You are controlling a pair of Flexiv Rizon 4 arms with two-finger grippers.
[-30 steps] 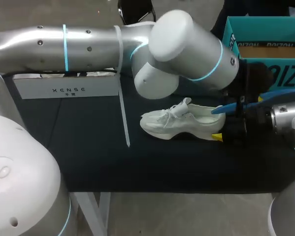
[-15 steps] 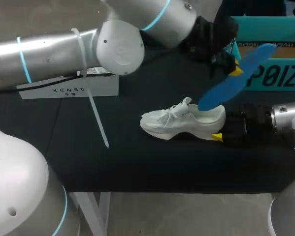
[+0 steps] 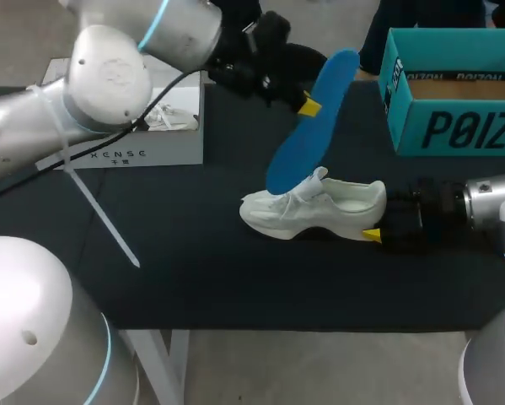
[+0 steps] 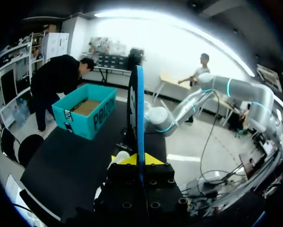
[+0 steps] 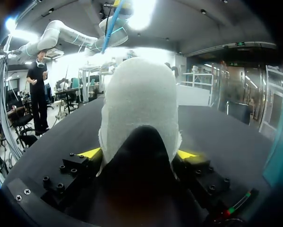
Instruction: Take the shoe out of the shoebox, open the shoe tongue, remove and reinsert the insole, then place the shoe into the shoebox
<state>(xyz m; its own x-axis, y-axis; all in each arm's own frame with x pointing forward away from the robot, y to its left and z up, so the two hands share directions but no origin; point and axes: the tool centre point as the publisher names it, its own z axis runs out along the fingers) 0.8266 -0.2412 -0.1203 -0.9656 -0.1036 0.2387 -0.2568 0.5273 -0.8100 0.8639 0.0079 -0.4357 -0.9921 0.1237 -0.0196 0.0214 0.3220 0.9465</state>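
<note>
Left arm has swung up and back off the white sneaker (image 3: 315, 207) over the last second. The blue insole (image 3: 313, 122) came out with it and is now fully clear of the shoe. I'd call the removal step done, with reinsertion next.

Left gripper (image 3: 307, 105): jaws pinched on the insole's upper part. In the wrist view both yellow tips sit flat on its two faces, and the insole stands edge-on straight ahead of them. It hangs tilted, free end well below the jaws and just above the sneaker's tongue and laces; can't tell if it touches. The arm is raised, wrist reaching in past the table's middle.

Right gripper (image 3: 377, 229) hasn't budged. It is clamped on the sneaker's heel from both sides, toe pointing away from the jaws, shoe on its sole on the black table (image 3: 193, 270). That arm lies low and level.

The teal shoebox (image 3: 454, 126) is open and stands apart from both jaws, with no shoe in it.

For the return, the insole's free end has to line up with the shoe opening; it could snag on the tongue.
</note>
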